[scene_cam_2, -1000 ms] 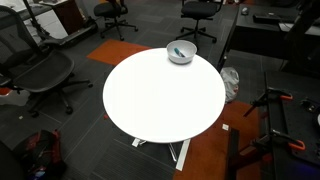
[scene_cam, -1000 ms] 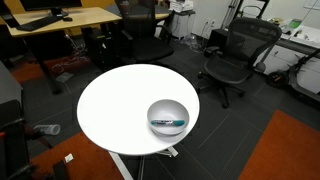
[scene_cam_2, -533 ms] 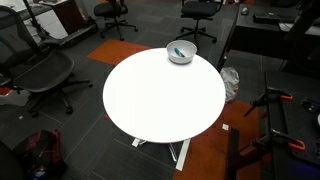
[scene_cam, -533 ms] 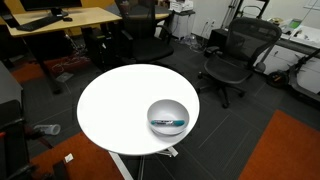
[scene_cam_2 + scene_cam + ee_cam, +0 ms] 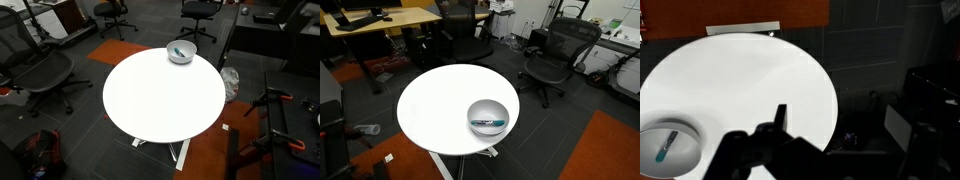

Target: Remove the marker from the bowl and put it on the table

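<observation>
The white bowl [image 5: 486,105] sits near the edge of the round white table [image 5: 438,105], and shows in both exterior views [image 5: 187,57]. The teal marker [image 5: 488,124] lies inside it, also seen as a small teal streak [image 5: 180,50]. In the wrist view the bowl [image 5: 686,136] is at the lower left with the marker [image 5: 666,147] in it. My gripper [image 5: 836,126] is a dark shape high above the table [image 5: 735,80], far from the bowl. One finger [image 5: 780,115] stands alone just left of centre; the other is lost against the dark floor. It holds nothing.
Black office chairs [image 5: 555,55] [image 5: 35,70] stand around the table. A wooden desk [image 5: 380,18] is at the back. Orange carpet patches [image 5: 605,150] lie on the dark floor. A black stand [image 5: 275,110] is beside the table. My arm shows at the top right of the second exterior view.
</observation>
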